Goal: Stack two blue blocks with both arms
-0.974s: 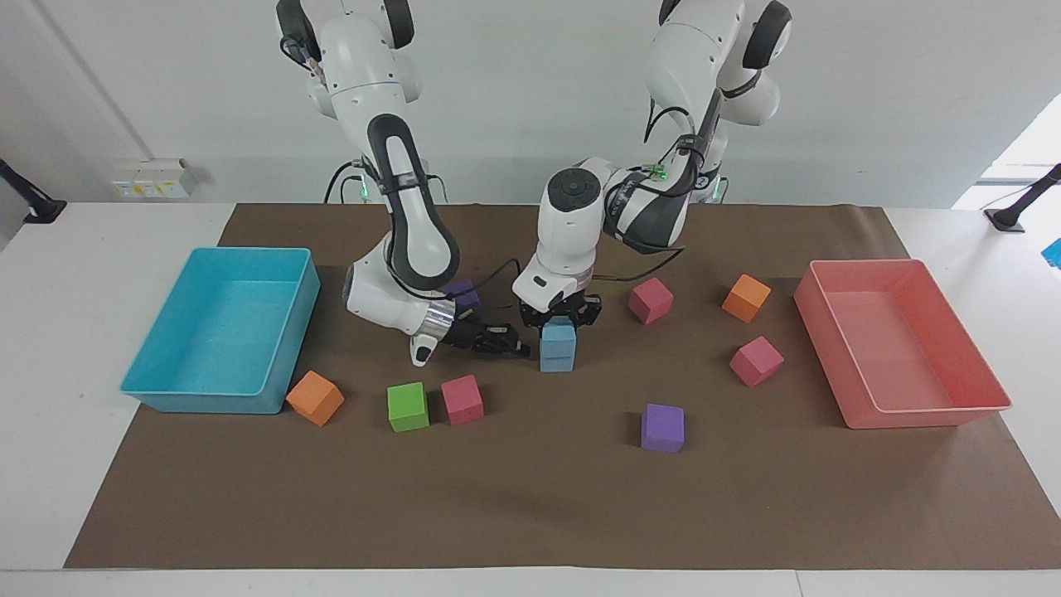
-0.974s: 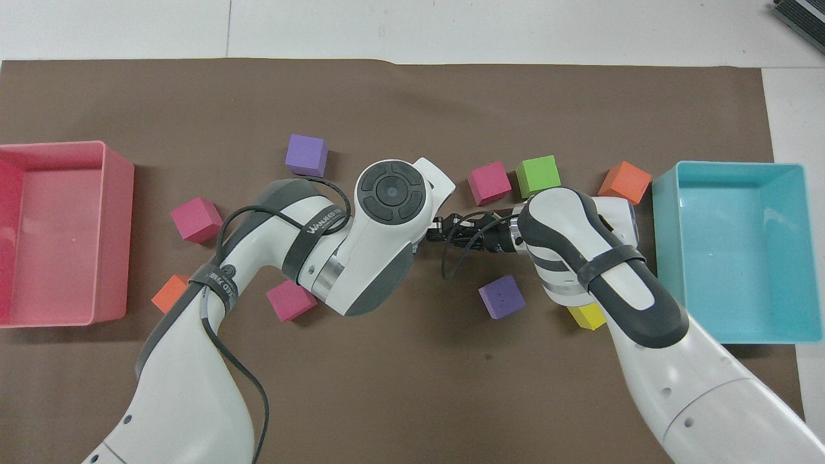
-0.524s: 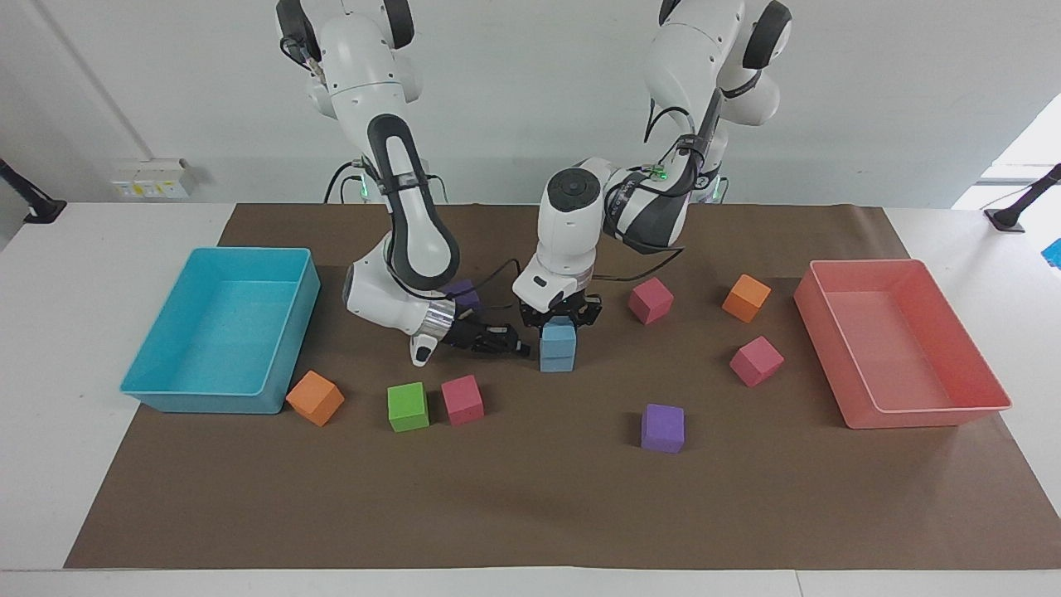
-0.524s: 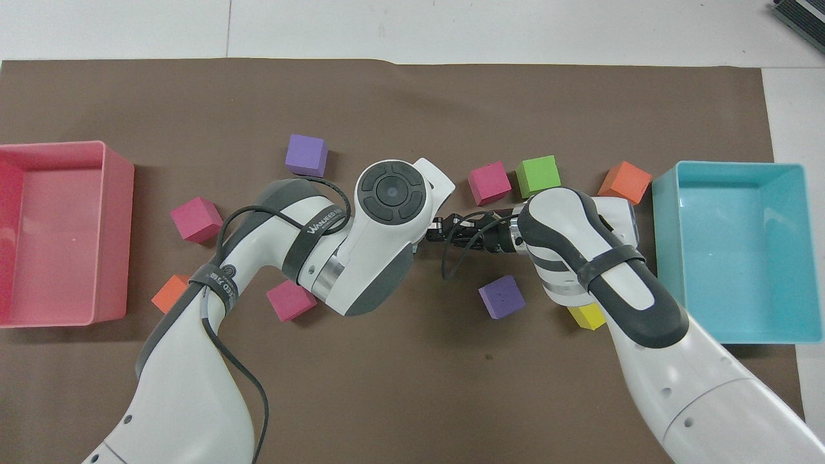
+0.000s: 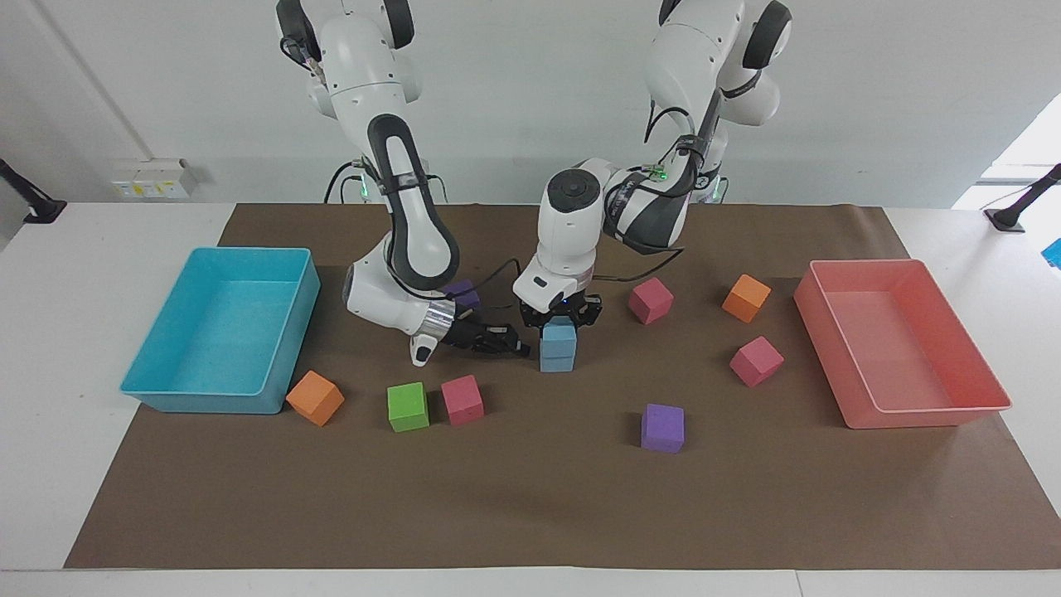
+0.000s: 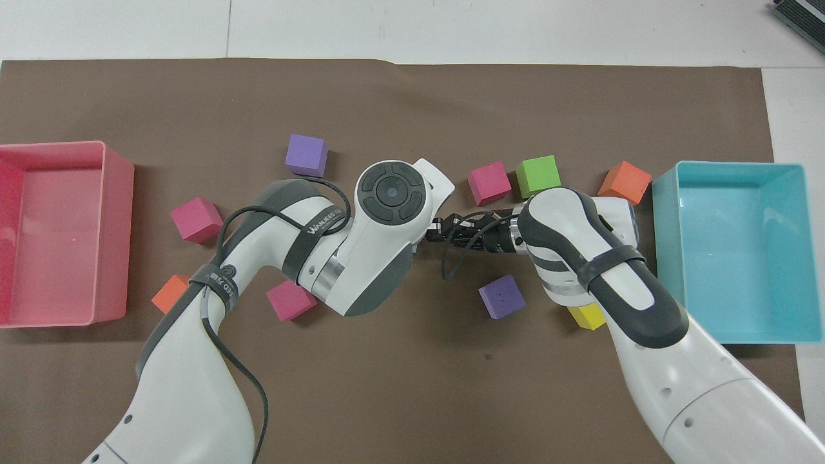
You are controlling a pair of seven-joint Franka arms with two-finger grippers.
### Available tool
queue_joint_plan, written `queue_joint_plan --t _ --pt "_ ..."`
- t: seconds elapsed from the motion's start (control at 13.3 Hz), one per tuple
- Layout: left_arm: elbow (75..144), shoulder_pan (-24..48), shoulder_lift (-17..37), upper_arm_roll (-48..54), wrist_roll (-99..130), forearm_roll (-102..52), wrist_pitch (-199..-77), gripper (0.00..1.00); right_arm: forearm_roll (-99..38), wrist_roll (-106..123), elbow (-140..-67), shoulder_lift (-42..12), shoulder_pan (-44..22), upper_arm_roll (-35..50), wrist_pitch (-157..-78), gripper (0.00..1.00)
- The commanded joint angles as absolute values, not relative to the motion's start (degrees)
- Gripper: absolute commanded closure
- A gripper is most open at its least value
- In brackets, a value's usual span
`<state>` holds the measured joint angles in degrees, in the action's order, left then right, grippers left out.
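Observation:
Two blue blocks stand stacked mid-mat: the upper block point(image 5: 559, 337) rests squarely on the lower block point(image 5: 557, 362). My left gripper point(image 5: 560, 322) comes straight down on the stack and is shut on the upper block. My right gripper point(image 5: 522, 349) reaches low and slants down beside the lower block, toward the right arm's end of the table. It is shut, with nothing in it. In the overhead view the left arm's wrist hides both blue blocks, and only the right gripper point(image 6: 433, 231) shows.
A turquoise tray point(image 5: 166, 390) sits at the right arm's end, a pink tray point(image 5: 920, 414) at the left arm's end. Loose cubes surround the stack: orange point(image 5: 315, 398), green point(image 5: 408, 406), pink point(image 5: 462, 400), purple point(image 5: 662, 428), pink point(image 5: 756, 361), orange point(image 5: 746, 298), magenta point(image 5: 651, 300), purple point(image 5: 462, 293), yellow point(image 6: 588, 316).

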<state>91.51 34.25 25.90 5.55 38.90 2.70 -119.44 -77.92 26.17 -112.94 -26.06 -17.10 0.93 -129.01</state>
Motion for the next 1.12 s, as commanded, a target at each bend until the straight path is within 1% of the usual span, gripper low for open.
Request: queue_joint_plan --t 0.0,0.15,0.22,0.3,0.37,0.45,0.52,0.75,0.82,0.9,0.97,1.05 --pt "92.11 35.24 25.49 4.66 39.99 3.96 -119.09 0.7 -79.63 28.3 -113.47 -26.02 -17.05 1.23 -130.08 1.0" --pt "92.28 35.24 25.4 4.75 39.99 3.96 -119.09 0.66 -79.63 28.3 -113.47 -26.02 -17.05 1.23 -130.08 1.0" --pt "92.29 35.24 25.4 4.75 39.99 3.96 -119.09 0.62 -79.63 28.3 -113.47 -26.02 -17.05 1.23 -130.08 1.0" --pt "92.29 35.24 25.4 4.75 39.99 3.87 -119.27 0.55 -79.63 28.3 -113.47 -26.02 -17.05 1.23 -130.08 1.0" --pt "92.29 35.16 25.4 4.75 39.99 3.87 -119.53 0.44 -79.63 28.3 -113.47 -26.02 -17.05 1.23 -130.08 1.0" --pt "92.29 35.07 25.4 4.75 39.99 3.78 -119.53 0.37 -79.63 28.3 -113.47 -26.02 -17.05 1.23 -130.08 1.0" --pt "92.29 35.07 25.49 4.75 39.99 3.78 -119.44 0.27 -79.63 28.3 -113.47 -26.02 -17.05 1.23 -130.08 1.0" --pt "92.29 35.16 25.4 4.83 39.9 3.78 -119.36 0.21 -79.63 28.3 -113.47 -26.02 -17.05 1.23 -130.08 1.0" --pt "92.29 35.24 25.4 4.83 39.9 3.78 -119.18 0.15 -79.63 28.3 -113.47 -26.02 -17.05 1.23 -130.08 1.0" --pt "92.2 35.33 25.4 4.83 39.9 3.78 -119.27 0.06 -79.63 28.3 -113.47 -26.02 -17.05 1.23 -130.08 1.0" --pt "92.2 35.25 25.05 4.83 39.82 3.69 -119.27 0.0 -79.54 28.3 -113.47 -26.02 -17.05 1.23 -130.08 1.0" --pt "92.2 34.98 24.61 4.83 39.73 3.52 -119.27 0.0 -79.54 28.3 -113.47 -26.02 -17.05 1.23 -130.08 1.0"
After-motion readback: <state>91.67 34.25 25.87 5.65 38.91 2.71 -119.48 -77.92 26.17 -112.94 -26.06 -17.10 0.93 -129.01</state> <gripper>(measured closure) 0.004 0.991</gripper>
